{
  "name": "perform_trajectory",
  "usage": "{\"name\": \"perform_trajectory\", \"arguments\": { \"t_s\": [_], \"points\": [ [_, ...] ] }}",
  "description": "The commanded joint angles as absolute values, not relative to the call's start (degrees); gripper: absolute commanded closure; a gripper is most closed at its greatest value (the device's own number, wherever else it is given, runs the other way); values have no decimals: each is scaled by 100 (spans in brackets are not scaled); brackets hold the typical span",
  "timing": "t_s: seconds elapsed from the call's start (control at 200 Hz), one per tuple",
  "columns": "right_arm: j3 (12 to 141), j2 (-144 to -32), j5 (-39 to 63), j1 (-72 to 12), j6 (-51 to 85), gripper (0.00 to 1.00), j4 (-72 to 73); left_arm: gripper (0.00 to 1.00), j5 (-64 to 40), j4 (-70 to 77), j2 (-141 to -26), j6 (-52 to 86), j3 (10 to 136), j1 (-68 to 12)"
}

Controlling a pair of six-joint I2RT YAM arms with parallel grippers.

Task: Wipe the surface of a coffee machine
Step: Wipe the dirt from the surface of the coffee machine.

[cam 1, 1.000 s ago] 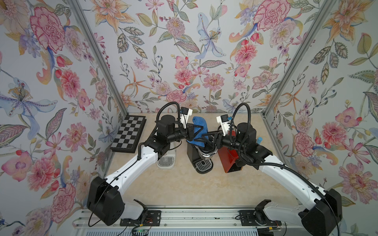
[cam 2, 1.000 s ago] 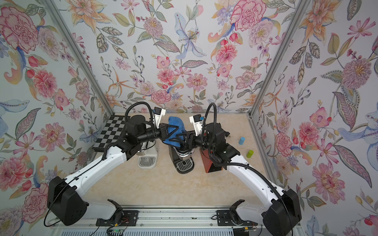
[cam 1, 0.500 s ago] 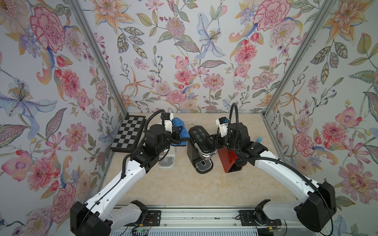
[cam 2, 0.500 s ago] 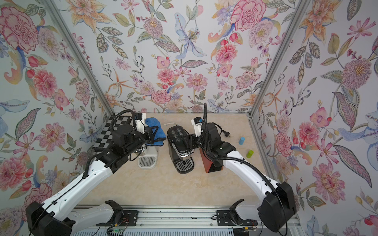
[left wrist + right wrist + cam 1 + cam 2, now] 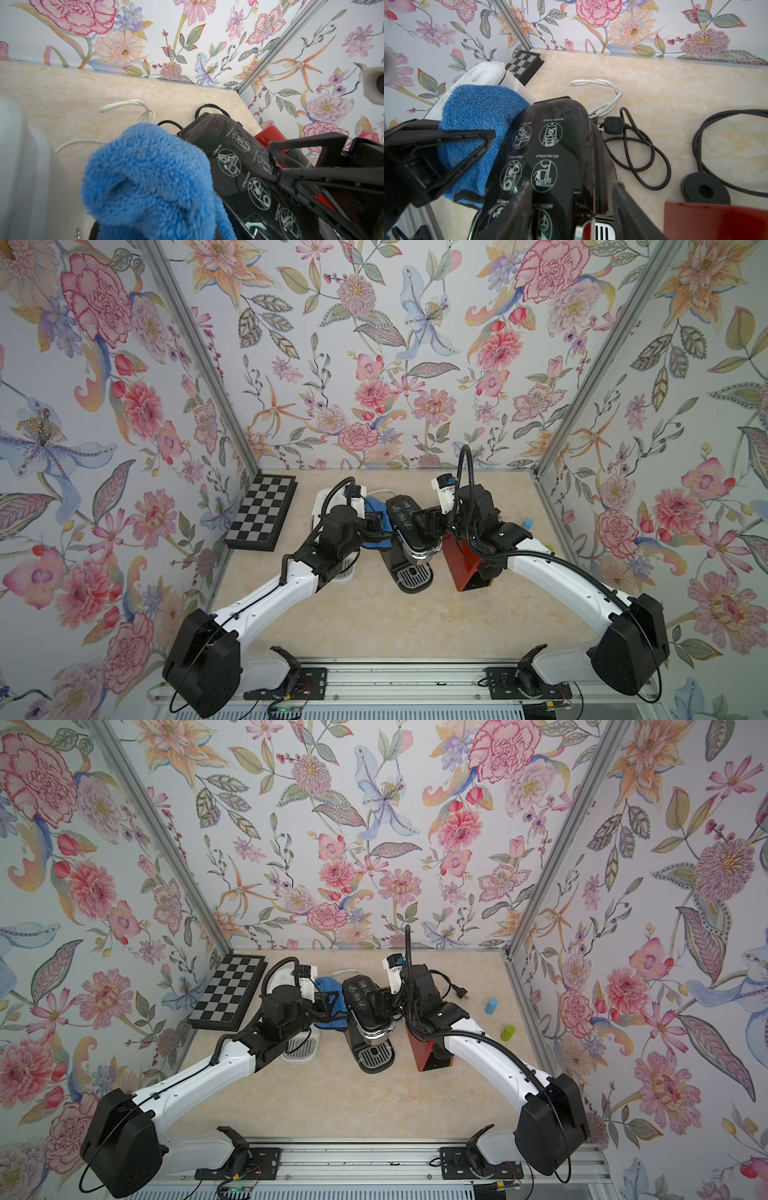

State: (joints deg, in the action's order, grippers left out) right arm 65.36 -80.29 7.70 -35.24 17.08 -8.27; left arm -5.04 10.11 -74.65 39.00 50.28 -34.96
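Observation:
A glossy black coffee machine (image 5: 409, 539) (image 5: 365, 1027) stands mid-table, printed instruction icons on its top (image 5: 548, 145) (image 5: 234, 164). My left gripper (image 5: 380, 526) (image 5: 330, 1006) is shut on a fluffy blue cloth (image 5: 376, 531) (image 5: 149, 176) (image 5: 477, 108). The cloth rests against the machine's left side and hides the jaws in the left wrist view. My right gripper (image 5: 428, 520) (image 5: 572, 182) is open at the machine's right side. One finger lies over the top panel, the other beside the right flank.
A white coffee machine (image 5: 332, 499) stands left of the cloth, a red one (image 5: 467, 572) under my right arm. Checkerboard (image 5: 262, 512) at far left. Black cords (image 5: 643, 149), a white cord (image 5: 604, 91) and a round base (image 5: 705, 190) lie behind. Blue (image 5: 491, 1006) and green (image 5: 507, 1032) cylinders sit right.
The left gripper carried the blue cloth off the top of the black machine to the left, and it now sits against the machine's left side. The right gripper's jaws widened slightly.

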Motion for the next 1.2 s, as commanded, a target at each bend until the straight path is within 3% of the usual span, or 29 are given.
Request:
{"name": "perform_trajectory", "arguments": {
  "t_s": [0.0,0.21,0.445,0.69,1.196],
  "points": [
    [6521,-8132,769,-3516,1650,38,-901,100,-292,1015,-7482,4046,5253,-3785],
    [6468,-8199,880,-3524,1740,39,-752,100,497,741,-7595,4220,5364,-4479],
    [6445,-8279,993,-3566,1801,41,-694,100,1510,1074,-7492,4805,4679,-4936],
    [6254,-8218,1002,-3611,1863,41,-652,100,1708,1329,-7385,5051,4292,-5087],
    [6060,-8174,1027,-3656,1962,43,-526,100,2118,2927,-8418,5128,3483,-5372]
  ]
}}
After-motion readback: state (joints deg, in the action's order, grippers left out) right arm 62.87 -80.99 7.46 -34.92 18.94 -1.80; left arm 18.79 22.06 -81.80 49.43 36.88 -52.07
